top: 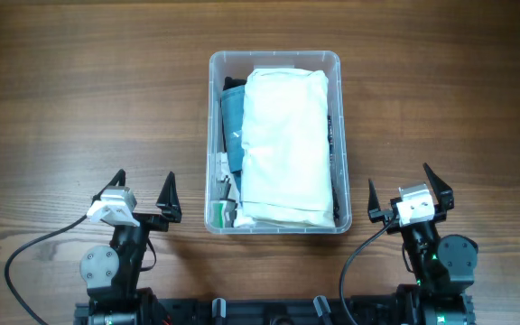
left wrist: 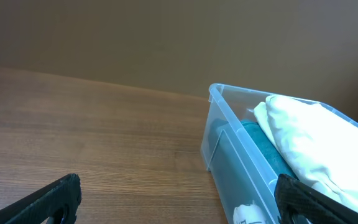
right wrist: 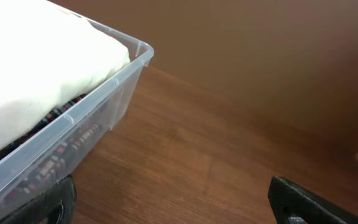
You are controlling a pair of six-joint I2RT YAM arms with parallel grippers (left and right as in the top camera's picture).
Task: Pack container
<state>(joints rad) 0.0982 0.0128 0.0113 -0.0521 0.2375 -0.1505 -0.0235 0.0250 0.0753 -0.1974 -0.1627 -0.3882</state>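
The clear container [top: 274,60] stands in the middle of the table, full of folded garments. A white folded garment [top: 285,144] lies on top. A teal garment [top: 233,126] lies along its left side, and dark patterned cloth shows along its right wall [right wrist: 55,155]. My left gripper [top: 143,194] is open and empty, left of the container's near corner. My right gripper [top: 411,191] is open and empty, right of it. The container also shows in the left wrist view [left wrist: 229,140] and in the right wrist view [right wrist: 104,106].
The wooden table [top: 79,108] lies all round the container. A white label [left wrist: 248,213] shows through the container's near left wall. Black cables run from both arm bases at the table's front edge.
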